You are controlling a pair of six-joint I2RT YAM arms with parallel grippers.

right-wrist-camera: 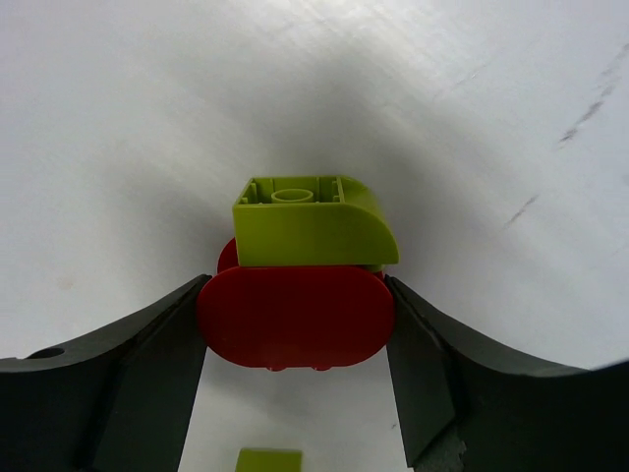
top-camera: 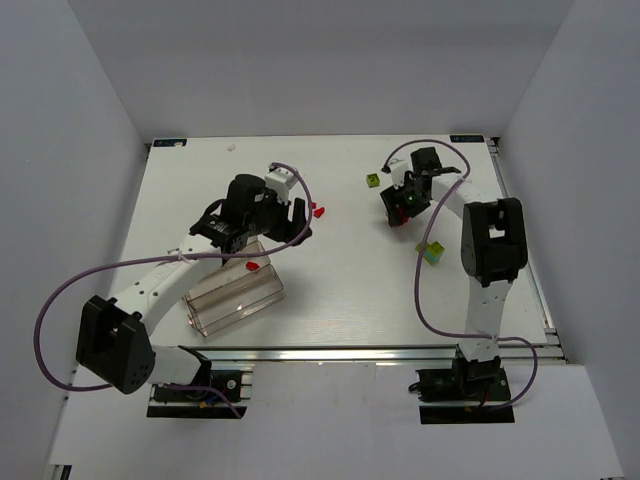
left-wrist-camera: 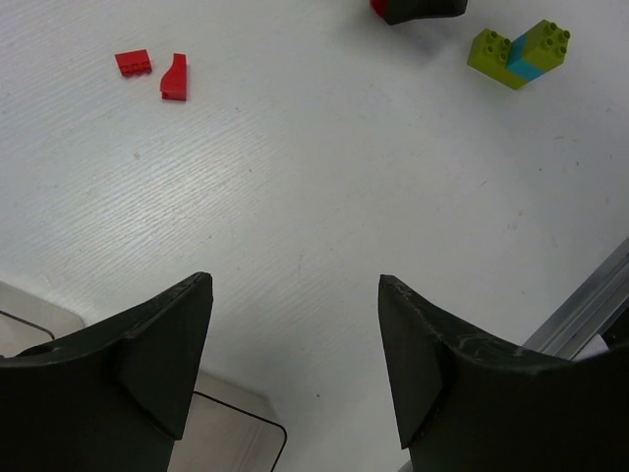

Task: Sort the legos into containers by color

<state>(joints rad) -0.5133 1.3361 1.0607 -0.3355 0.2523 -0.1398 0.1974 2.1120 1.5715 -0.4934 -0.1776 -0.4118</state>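
At right, the right gripper [right-wrist-camera: 295,287] clamps a red lego [right-wrist-camera: 295,323].

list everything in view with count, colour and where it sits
containers: 1 joined block, clear, near left
red brick: 1, red, in the containers' far compartment
red bits: 2, red, centre, beyond left claw
lime brick: 1, lime, far centre-right
lime-and-cyan brick: 1 joined piece, beside right arm
red-and-lime stack: 1, in right claw
table: 1, white
left claw: open, by the containers
right claw: shut on the stack
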